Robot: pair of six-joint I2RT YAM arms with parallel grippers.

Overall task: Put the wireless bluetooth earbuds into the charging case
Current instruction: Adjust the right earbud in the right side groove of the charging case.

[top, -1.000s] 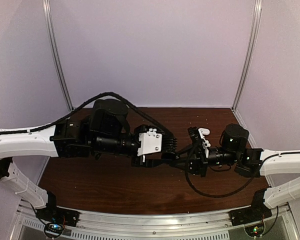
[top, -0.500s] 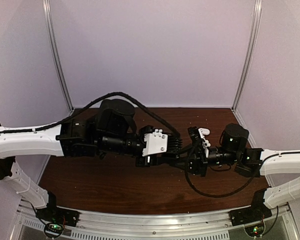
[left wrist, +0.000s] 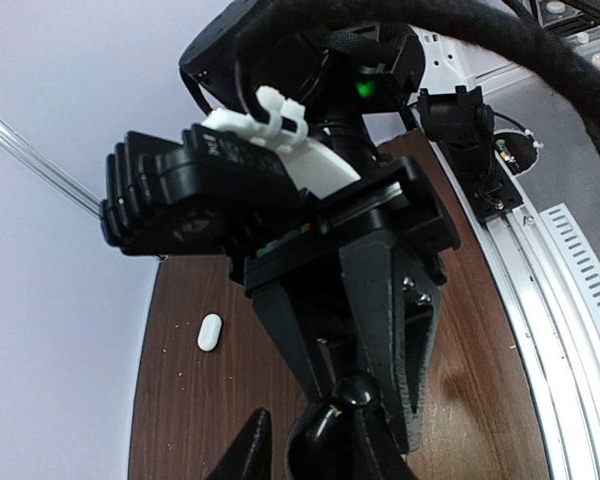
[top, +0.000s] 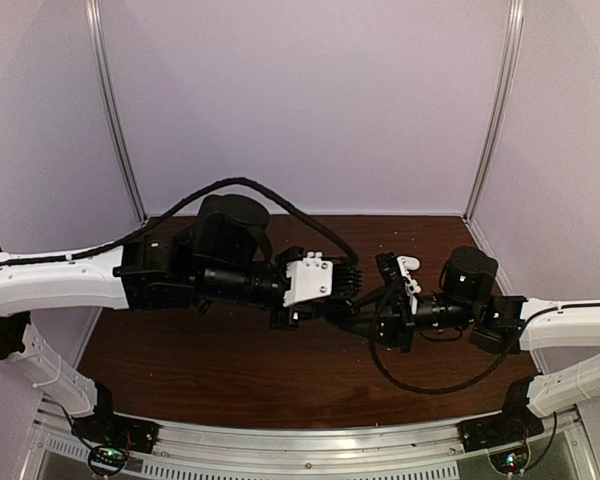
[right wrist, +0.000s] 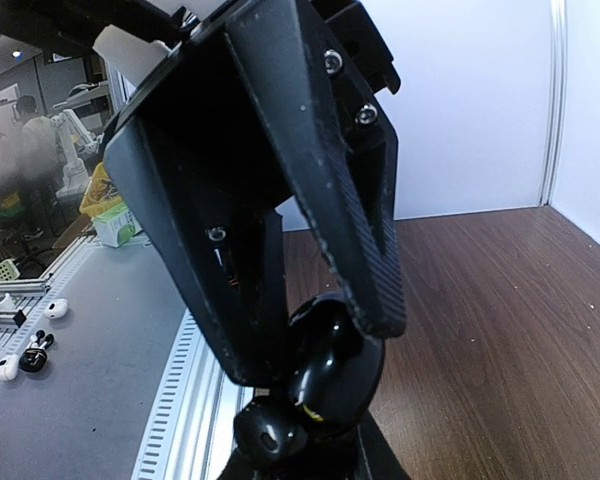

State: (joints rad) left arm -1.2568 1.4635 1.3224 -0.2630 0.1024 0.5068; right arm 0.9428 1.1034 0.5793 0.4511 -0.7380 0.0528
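Pale lilac walls (top: 310, 100) close round a dark brown wooden table (top: 230, 370). Above its middle we see both arms meeting tip to tip. The right gripper (left wrist: 365, 410) is clamped on a glossy black rounded piece (left wrist: 355, 392). The left gripper (right wrist: 320, 350) flanks that piece, but we cannot tell whether it grips. A small white glossy oval object lies on the table, well apart from both.

Top camera looks down on the table (top: 230, 370); wrist cameras closely face each other.
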